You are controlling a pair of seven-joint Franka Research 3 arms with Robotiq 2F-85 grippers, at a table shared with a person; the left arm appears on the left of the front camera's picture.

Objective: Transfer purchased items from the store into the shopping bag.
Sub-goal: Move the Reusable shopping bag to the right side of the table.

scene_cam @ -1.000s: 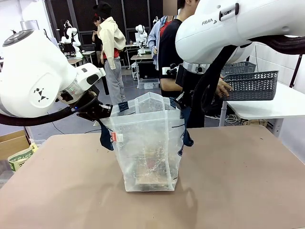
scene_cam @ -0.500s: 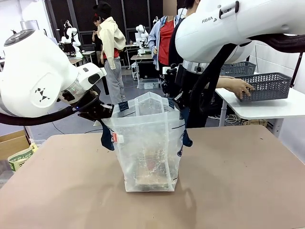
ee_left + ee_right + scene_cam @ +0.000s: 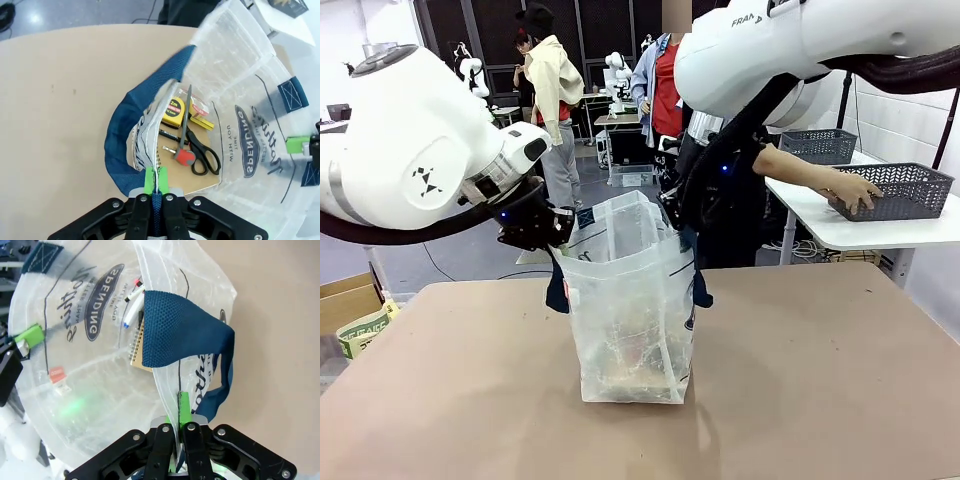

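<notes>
While my left gripper point(image 3: 154, 182) pinches the rim of the shopping bag point(image 3: 630, 310) by its navy strap point(image 3: 120, 142) and my right gripper point(image 3: 181, 410) clamps the opposite rim, here's the risk: pull too hard and thin plastic slips or tears; slacken and the mouth sags shut. Bag stands mid-way on the table point(image 3: 840, 400), bare brown top around it. Beyond the far edge, a person's hand point(image 3: 855, 190) rests on a grey mesh basket point(image 3: 910, 185).

Translucent shopping bag point(image 3: 632, 310) upright, mouth open
</notes>
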